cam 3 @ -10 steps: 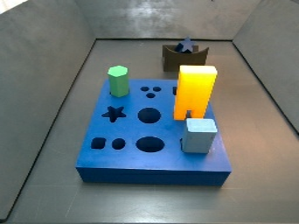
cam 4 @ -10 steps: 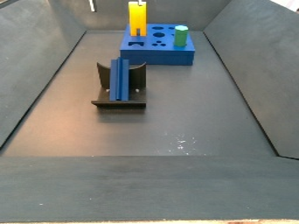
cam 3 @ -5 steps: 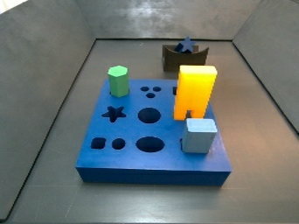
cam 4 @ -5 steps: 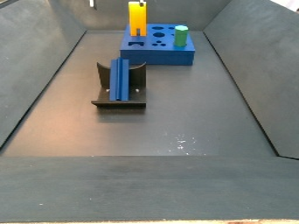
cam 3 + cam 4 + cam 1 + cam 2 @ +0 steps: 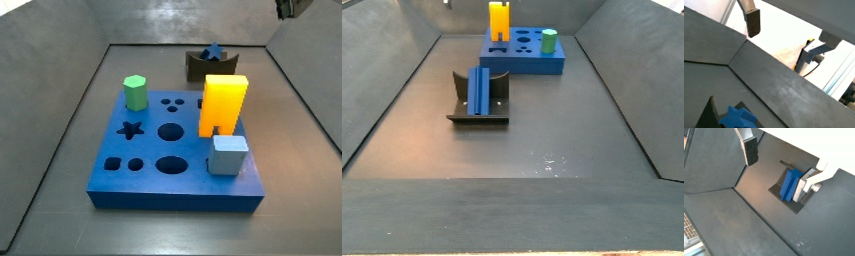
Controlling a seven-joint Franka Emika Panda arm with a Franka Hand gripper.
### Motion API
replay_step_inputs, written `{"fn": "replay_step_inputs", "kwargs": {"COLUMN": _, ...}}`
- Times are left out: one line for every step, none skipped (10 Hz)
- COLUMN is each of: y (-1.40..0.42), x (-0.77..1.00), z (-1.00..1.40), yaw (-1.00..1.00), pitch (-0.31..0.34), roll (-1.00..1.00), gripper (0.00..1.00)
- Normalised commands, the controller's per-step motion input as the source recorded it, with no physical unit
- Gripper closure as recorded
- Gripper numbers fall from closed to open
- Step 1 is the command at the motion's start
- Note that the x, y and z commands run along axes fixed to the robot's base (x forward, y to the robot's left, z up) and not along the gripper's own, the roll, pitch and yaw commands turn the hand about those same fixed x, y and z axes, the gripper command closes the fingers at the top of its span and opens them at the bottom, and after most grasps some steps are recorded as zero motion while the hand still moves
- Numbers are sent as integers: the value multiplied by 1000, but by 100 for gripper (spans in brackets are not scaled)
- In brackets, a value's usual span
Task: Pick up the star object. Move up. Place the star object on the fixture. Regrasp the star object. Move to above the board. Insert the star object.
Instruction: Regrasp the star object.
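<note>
- The pincer [image 5: 784,159] hangs high above the floor with its two fingers spread wide apart and nothing between them; in both wrist views [image 5: 789,30] one finger [image 5: 752,22] shows as a silver plate with a dark pad, and the other finger [image 5: 821,174] as a pale plate.
- In a side view only a small dark bit of the pincer [image 5: 285,8] shows at the upper edge, above the far wall.
- Below the pincer, the star object [image 5: 789,184] lies in the fixture [image 5: 801,203], a long blue piece resting in the notch, with its star-shaped end [image 5: 739,118] visible in a wrist view.
- In both side views the star object [image 5: 476,90] sits on the fixture [image 5: 492,108], untouched by the pincer [image 5: 211,52].
- The fixture [image 5: 201,69] stands on the dark floor [image 5: 543,140], apart from the board [image 5: 147,170].
- The board [image 5: 523,62] is a blue slab with a star-shaped hole [image 5: 130,129], round holes and square holes in its top.
- On the board stand a green hexagonal peg [image 5: 135,92], a tall yellow block [image 5: 222,104] and a pale blue cube [image 5: 229,154].
- The star-shaped hole is empty.
</note>
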Motion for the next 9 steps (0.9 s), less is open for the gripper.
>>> {"fn": "replay_step_inputs", "kwargs": {"y": -26, "x": 82, "z": -2, "yaw": 132, "pitch": 99, "roll": 249, "gripper": 0}}
{"fn": "replay_step_inputs", "kwargs": {"y": 76, "x": 30, "z": -1000, "yaw": 254, "pitch": 109, "roll": 192, "gripper": 0}}
{"fn": "replay_step_inputs", "kwargs": {"y": 75, "x": 32, "z": -1000, "yaw": 259, "pitch": 90, "roll": 179, "gripper": 0}}
{"fn": "replay_step_inputs", "kwargs": {"y": 67, "x": 48, "z": -1000, "yaw": 248, "pitch": 42, "roll": 166, "gripper": 0}}
{"fn": "replay_step_inputs", "kwargs": {"y": 61, "x": 60, "z": -1000, "yaw": 230, "pitch": -8, "roll": 149, "gripper": 0}}
{"fn": "replay_step_inputs", "kwargs": {"y": 59, "x": 69, "z": -1000, "yaw": 193, "pitch": -69, "roll": 132, "gripper": 0}}
{"fn": "replay_step_inputs", "kwargs": {"y": 54, "x": 78, "z": -1000, "yaw": 161, "pitch": -111, "roll": 118, "gripper": 0}}
{"fn": "replay_step_inputs", "kwargs": {"y": 52, "x": 89, "z": -1000, "yaw": 110, "pitch": -150, "roll": 103, "gripper": 0}}
{"fn": "replay_step_inputs", "kwargs": {"y": 50, "x": 92, "z": -1000, "yaw": 83, "pitch": -161, "roll": 98, "gripper": 0}}
